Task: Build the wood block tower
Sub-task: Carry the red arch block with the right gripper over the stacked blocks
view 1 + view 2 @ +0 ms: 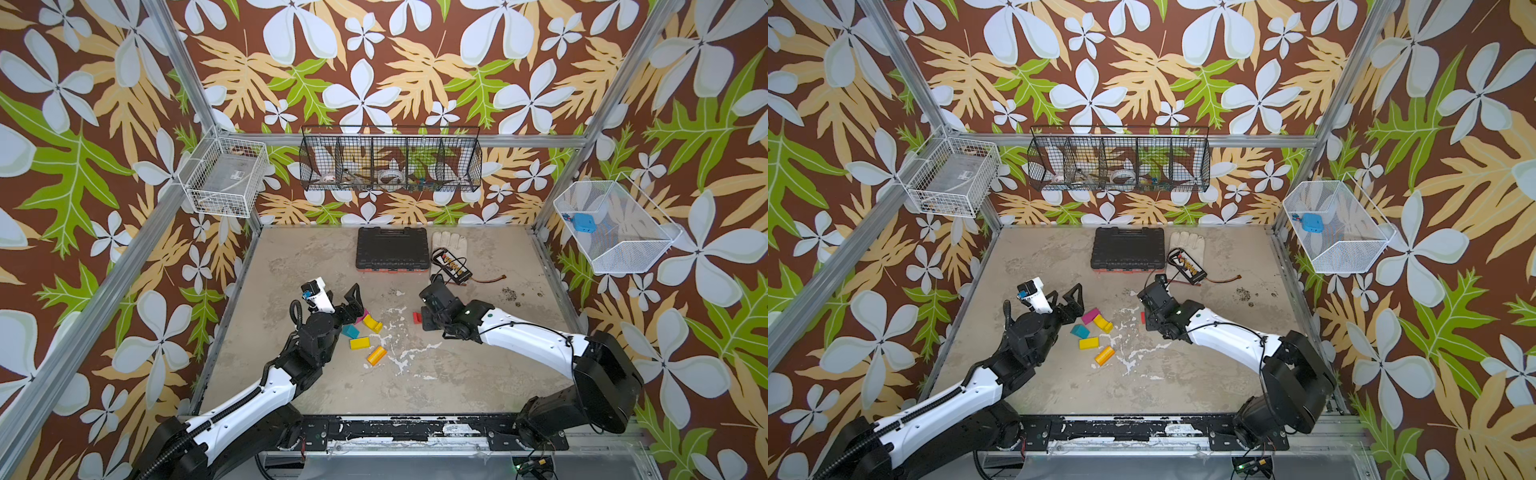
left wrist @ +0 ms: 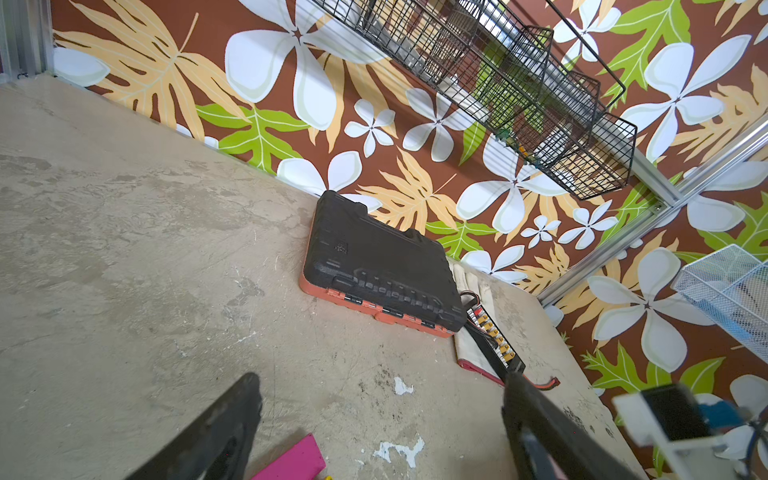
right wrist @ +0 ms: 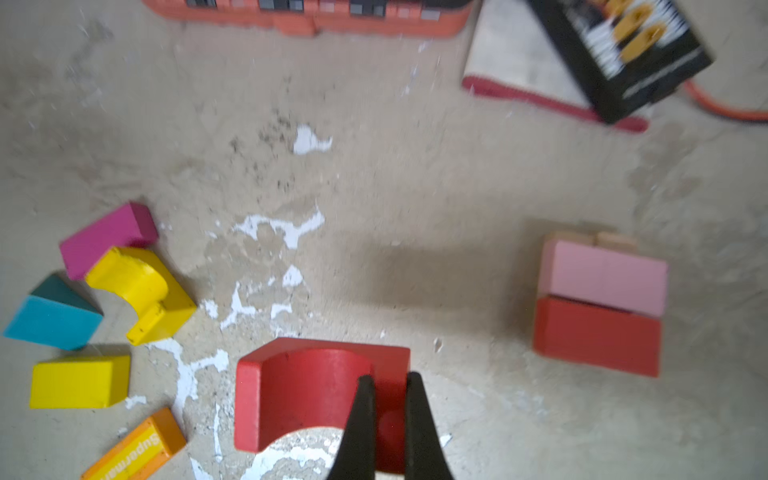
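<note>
Firstly, at the left of both top views we find the left gripper [image 1: 343,300], its jaws standing apart with nothing between them. It sits just beside the magenta brick [image 1: 363,313]. In the left wrist view its two fingers [image 2: 216,432] frame bare table [image 2: 124,249], and only a corner of that brick shows at the picture's edge.

Next come five loose wood blocks, all lying singly on the table. The magenta brick touches the yellow arch [image 1: 372,323]. The teal wedge [image 1: 350,331] lies just beside the arch. The yellow brick [image 1: 360,343] and the orange half-cylinder [image 1: 376,355] lie nearer the robot's base, each apart from its neighbours.

At the back, near the middle, the black tool case [image 1: 392,249] lies flat by the wall, well apart from the blocks.

Right of the middle, the right gripper [image 3: 390,380] is clamped on one leg of the red arch [image 3: 307,390]. In both top views only one end of this arch shows past the arm. The arch is lifted off the table.

On the far side of the arch from the loose group, the pink brick [image 3: 602,276] and the red brick [image 3: 596,336] touch along their long faces. The tan planks [image 3: 590,239] show just behind the pink brick; we cannot tell whether they run beneath it. The right arm hides this group in both top views
</note>
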### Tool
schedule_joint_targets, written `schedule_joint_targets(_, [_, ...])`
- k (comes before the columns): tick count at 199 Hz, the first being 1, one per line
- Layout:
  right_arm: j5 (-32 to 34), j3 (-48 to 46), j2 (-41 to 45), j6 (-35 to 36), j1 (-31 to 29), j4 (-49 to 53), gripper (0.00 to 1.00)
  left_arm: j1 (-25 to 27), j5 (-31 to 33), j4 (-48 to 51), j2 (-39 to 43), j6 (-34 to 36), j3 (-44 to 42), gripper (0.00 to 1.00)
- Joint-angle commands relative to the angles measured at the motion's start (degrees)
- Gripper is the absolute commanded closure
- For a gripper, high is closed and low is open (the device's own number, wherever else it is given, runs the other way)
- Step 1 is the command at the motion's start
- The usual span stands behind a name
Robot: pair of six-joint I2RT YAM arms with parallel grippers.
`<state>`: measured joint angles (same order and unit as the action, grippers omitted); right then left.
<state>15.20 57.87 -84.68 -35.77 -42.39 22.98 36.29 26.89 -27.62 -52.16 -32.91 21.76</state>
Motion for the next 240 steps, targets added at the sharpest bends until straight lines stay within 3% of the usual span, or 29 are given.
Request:
schedule_joint_targets(1, [1.41,2.42,2.44,4.13,3.38,3.16,1.0,-0.08,-0.42,-2.32,0.07,0.38,-0.14,0.08])
schedule_joint_targets(70, [0.86,-0.45,6.18,9.93,16.89,1.48,1.0,-0.08,-1.02,-2.79,-0.58,0.55,-0.14,0.08])
schedule_joint_targets(114, [-5.67,-5.56,6.38,9.84,24.05,-2.37,1.0,-0.08,-1.63,-3.06,-1.23,0.63,0.04,0.08])
schedule_joint_targets(240, [-8.12,-7.37,3.81,10.31,26.13,-5.66,1.0,-0.08,-2.11,-3.15,-1.3,0.65,0.08,0.08])
